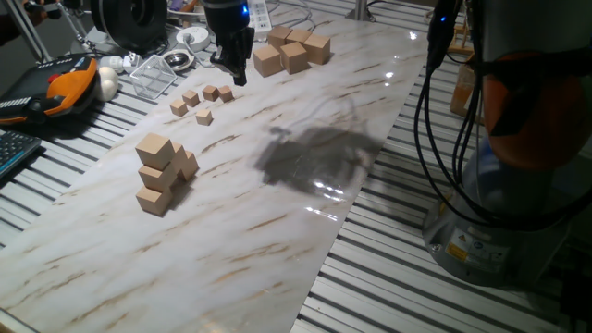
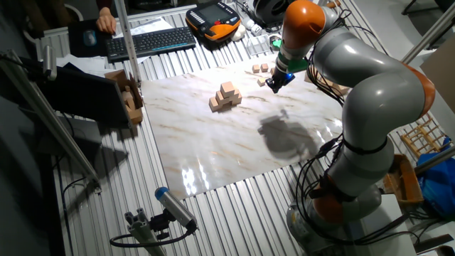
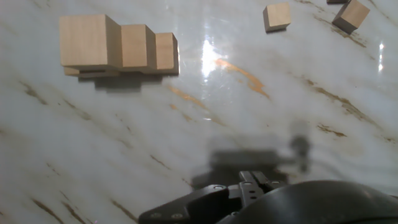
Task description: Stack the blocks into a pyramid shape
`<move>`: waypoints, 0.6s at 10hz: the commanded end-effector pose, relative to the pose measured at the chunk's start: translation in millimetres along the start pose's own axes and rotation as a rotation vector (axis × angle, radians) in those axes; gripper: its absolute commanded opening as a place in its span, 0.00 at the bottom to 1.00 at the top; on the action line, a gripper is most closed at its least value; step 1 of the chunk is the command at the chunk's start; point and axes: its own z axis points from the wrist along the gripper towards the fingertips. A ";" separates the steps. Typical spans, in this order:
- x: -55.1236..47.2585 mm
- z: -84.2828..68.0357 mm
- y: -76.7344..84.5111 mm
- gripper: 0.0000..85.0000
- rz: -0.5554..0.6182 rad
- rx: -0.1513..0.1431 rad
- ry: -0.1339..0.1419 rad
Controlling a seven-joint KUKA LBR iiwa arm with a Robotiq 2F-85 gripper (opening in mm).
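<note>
In one fixed view your tool (image 1: 237, 67) hangs above the marbled surface (image 1: 277, 222), with the tiny light-tan wooden cubes (image 1: 203, 102) loose at its seven o'clock; I cannot tell how wide it is open, but it carries nothing. In the other fixed view, the stacked medium tan cubes (image 2: 226, 97) lie at its eight o'clock, so keep clear. In the hand view two tiny cubes sit at one o'clock; centre over one before descending.
</note>
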 end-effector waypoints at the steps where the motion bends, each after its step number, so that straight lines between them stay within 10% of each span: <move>1: -0.4 0.8 0.0 0.00 0.001 0.003 0.001; 6: -4.0 3.5 -2.2 0.00 -0.004 -0.002 0.017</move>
